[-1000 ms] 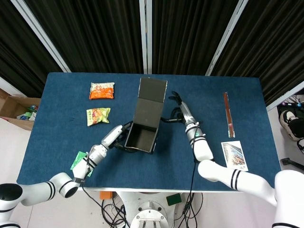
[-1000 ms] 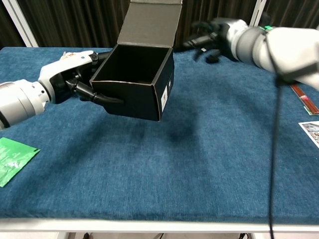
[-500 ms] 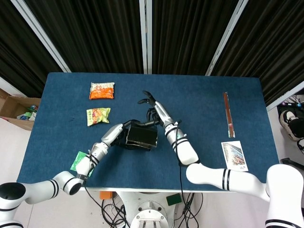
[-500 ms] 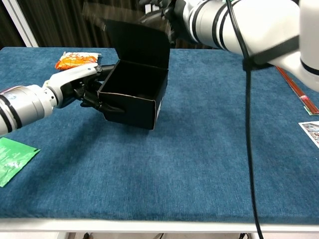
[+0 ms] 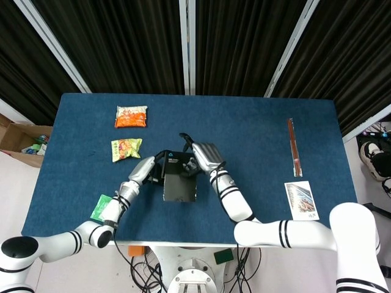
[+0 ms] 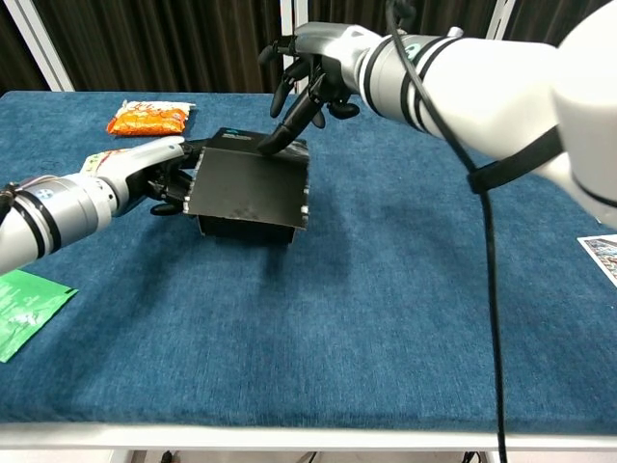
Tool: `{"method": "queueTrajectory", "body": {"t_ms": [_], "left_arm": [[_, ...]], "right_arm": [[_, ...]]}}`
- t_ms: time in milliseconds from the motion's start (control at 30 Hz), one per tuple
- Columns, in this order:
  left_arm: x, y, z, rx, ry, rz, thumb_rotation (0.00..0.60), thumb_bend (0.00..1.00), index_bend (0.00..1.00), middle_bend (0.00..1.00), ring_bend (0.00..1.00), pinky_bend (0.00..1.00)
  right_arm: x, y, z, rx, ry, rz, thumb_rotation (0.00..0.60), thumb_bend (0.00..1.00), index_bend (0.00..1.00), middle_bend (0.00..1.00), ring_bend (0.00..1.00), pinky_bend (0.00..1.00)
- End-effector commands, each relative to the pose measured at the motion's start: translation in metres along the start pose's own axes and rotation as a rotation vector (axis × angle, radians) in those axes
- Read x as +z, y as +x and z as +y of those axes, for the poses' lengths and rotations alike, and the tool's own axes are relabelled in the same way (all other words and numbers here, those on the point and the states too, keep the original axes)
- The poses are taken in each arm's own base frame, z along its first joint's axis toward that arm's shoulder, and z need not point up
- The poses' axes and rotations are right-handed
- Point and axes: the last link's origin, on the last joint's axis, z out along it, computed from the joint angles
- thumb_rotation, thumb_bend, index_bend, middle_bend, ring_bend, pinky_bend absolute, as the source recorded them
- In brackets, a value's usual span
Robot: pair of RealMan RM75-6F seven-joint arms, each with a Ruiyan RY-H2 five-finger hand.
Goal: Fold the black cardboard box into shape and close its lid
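The left robot hand (image 6: 159, 178) grips the left wall of the black cardboard box (image 6: 249, 188), which stands near the counter (image 6: 386, 318) centre. The right robot hand (image 6: 310, 72), fingers apart and holding nothing, touches the lid. Press evenly along the lid's front edge while bracing the wall. No legible writing.

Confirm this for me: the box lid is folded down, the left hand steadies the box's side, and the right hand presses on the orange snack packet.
Not quite. The right hand presses its fingertips on the lid of the black box, not on the orange snack packet, which lies untouched behind. The chest view shows this. The lid is down and the left hand steadies the box's side.
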Motion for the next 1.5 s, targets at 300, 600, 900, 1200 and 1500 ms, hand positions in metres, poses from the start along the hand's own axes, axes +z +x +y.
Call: {"method": "queueTrajectory", "body": {"t_ms": [300,600,900,1200,1500], "left_arm": [[-0.018,0.008,-0.007,0.208,0.003,-0.002,0.296,0.02,0.0,0.07,0.67,0.95],[-0.034,0.008,-0.016,0.413,0.059,-0.107,0.261,0.0,0.0,0.0,0.64,0.93],[-0.043,0.016,-0.013,0.466,0.076,-0.099,0.184,0.0,0.0,0.0,0.63,0.91],[-0.051,0.032,-0.019,0.548,0.118,-0.104,0.227,0.0,0.0,0.0,0.62,0.89],[-0.057,0.037,-0.018,0.607,0.176,-0.199,0.581,0.0,0.0,0.0,0.57,0.81]], "right_arm": [[0.003,-0.007,-0.009,-0.016,0.018,0.015,0.6,0.0,0.15,0.36,0.72,1.0],[-0.003,-0.018,-0.015,-0.008,0.057,-0.003,0.6,0.0,0.16,0.36,0.72,1.0],[-0.009,-0.018,-0.017,0.006,0.074,-0.009,0.6,0.0,0.16,0.36,0.72,1.0],[-0.018,-0.021,-0.004,-0.048,0.077,-0.024,0.6,0.0,0.16,0.36,0.72,1.0],[-0.014,-0.029,-0.005,-0.112,0.113,-0.004,0.6,0.0,0.17,0.36,0.72,1.0]]}}
